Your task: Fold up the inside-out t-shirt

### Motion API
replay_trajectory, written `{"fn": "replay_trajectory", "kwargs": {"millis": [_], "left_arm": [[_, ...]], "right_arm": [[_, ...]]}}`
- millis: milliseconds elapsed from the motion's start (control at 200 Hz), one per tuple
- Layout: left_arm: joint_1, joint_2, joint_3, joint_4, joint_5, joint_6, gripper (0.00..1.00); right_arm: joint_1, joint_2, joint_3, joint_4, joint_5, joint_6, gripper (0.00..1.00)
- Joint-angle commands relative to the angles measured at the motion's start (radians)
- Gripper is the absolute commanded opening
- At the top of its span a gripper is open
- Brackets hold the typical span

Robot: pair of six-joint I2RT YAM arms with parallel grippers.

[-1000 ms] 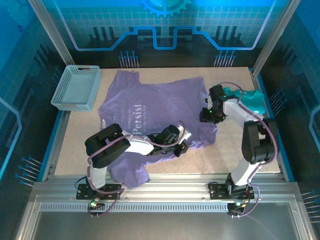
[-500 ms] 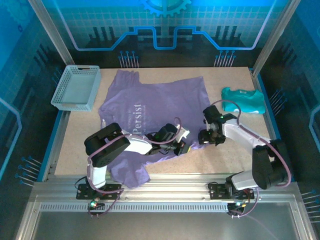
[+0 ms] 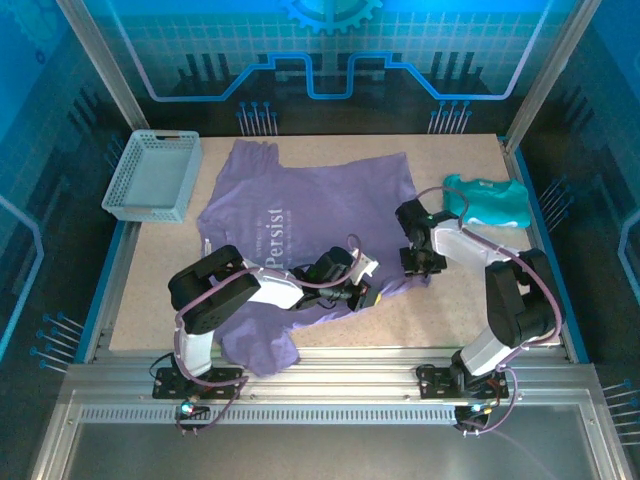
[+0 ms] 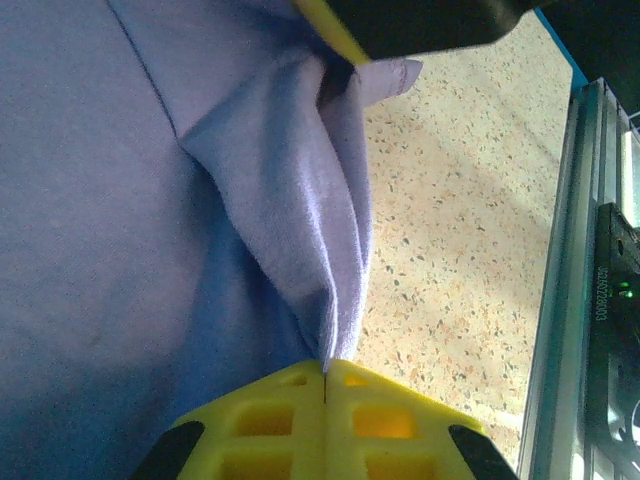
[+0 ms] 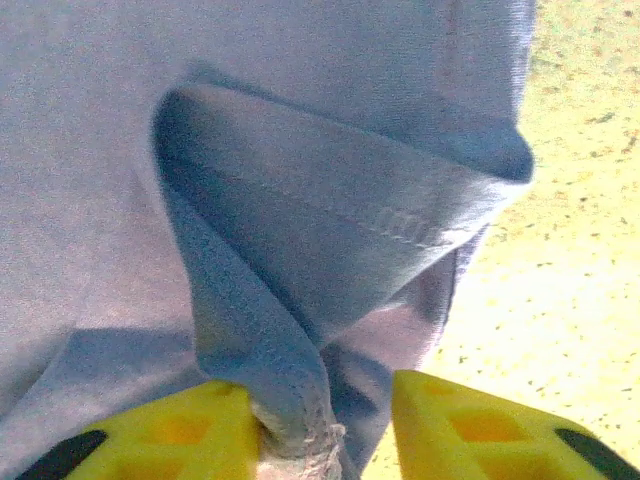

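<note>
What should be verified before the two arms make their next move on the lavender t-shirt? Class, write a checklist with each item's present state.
1. Left fingers shut on the t-shirt edge: ok, cloth is pinched where they meet.
2. Right fingers clamped on cloth: not yet; a raised fold sits between them, with a gap beside it.
3. Teal garment apart from the t-shirt: ok.
4. Grey basket off the t-shirt: ok.
5. T-shirt lying flat: not ok; its near-left part is bunched.
</note>
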Motion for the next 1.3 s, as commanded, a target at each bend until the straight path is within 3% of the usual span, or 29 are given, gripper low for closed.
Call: {"fn": "replay_trajectory", "kwargs": {"millis": [0, 345, 450, 570, 680, 805, 950, 1055, 1145, 1296], "left_arm": [[0.009, -0.026, -0.020, 0.025, 0.019, -0.008, 0.00], [0.011, -0.016, -0.016, 0.019, 0.015, 0.000, 0.00], [0.012, -0.016, -0.014, 0.009, 0.006, 0.003, 0.00], [0.016, -0.016, -0.013, 0.011, 0.006, -0.001, 0.00], [0.020, -0.014, -0.018, 0.027, 0.009, -0.009, 0.00], [0.020, -0.008, -0.020, 0.042, 0.022, -0.018, 0.00], [0.021, -0.010, -0.024, 0.043, 0.026, -0.017, 0.00], [0.021, -0.008, -0.027, 0.047, 0.027, -0.017, 0.00], [0.021, -0.005, -0.026, 0.046, 0.026, -0.014, 0.00], [0.020, -0.002, -0.024, 0.048, 0.025, -0.014, 0.00]], "right_arm": [[-0.019, 0.007, 0.016, -0.052, 0.035, -0.008, 0.31], [-0.076, -0.044, -0.019, -0.037, -0.071, -0.017, 0.01], [-0.118, -0.146, -0.022, 0.021, -0.261, -0.079, 0.00], [-0.174, -0.263, -0.026, 0.093, -0.582, -0.130, 0.00], [-0.238, -0.273, -0.028, 0.119, -0.858, -0.166, 0.00], [-0.282, -0.205, -0.021, 0.098, -0.976, -0.204, 0.00], [-0.317, -0.110, 0.021, 0.060, -0.915, -0.217, 0.00], [-0.288, -0.022, 0.096, 0.005, -0.636, -0.207, 0.01], [-0.285, 0.045, 0.148, 0.029, -0.521, -0.184, 0.03], [-0.236, 0.106, 0.256, -0.047, -0.140, -0.151, 0.15]]}}
